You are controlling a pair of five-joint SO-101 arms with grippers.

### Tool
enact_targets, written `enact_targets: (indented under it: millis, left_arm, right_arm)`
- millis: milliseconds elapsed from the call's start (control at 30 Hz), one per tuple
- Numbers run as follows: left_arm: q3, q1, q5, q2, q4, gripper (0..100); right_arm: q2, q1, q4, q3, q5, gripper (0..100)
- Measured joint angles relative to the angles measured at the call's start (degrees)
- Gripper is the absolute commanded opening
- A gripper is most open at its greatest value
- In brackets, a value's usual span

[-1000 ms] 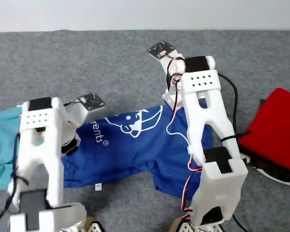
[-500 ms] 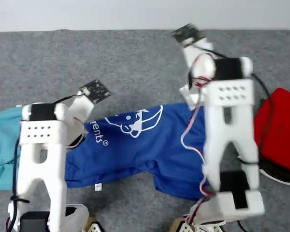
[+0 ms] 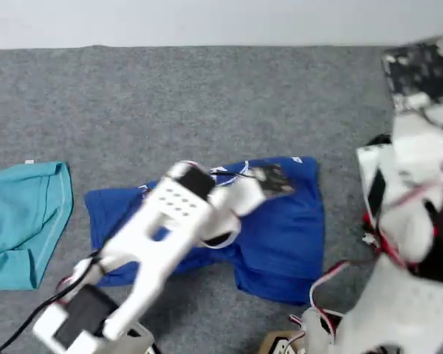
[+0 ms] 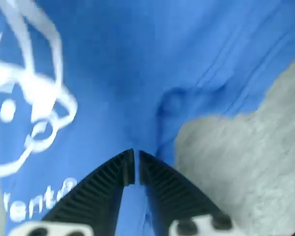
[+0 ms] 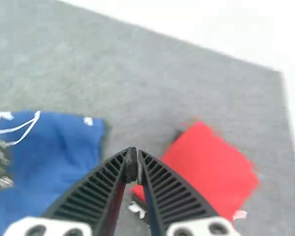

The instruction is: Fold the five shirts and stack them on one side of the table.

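Now, left pincer (image 4: 136, 155) nearly shut, empty, above the blue shirt (image 3: 288, 217).
Thin pinch could slip, bunching the fold; right pincer (image 5: 134, 153) clenched, empty.

You have 3 shirts in sight. The blue shirt (image 3: 288, 221), white print up, lies folded over mid-table (image 3: 207, 96). The teal shirt (image 3: 22, 221) lies bunched well apart on its left. The red shirt (image 5: 211, 172) sits folded flat near its right.
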Motion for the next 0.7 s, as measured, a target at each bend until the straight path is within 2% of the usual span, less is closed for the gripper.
enact_targets:
  millis: [233,433,700]
  left_arm:
    - [-12.9,11.4,2.0,13.1,0.0,13]
    - [-21.8,18.0,2.0,21.4,0.4,17]
    - [-29.0,19.9,2.0,29.3,0.7,17]
  right_arm:
    - [-7.0,3.5,0.0,5.2,0.0,1.1]
    - [-13.8,3.6,0.1,12.1,0.0,1.1]
    - [-17.0,3.6,0.1,16.9,0.0,1.1]
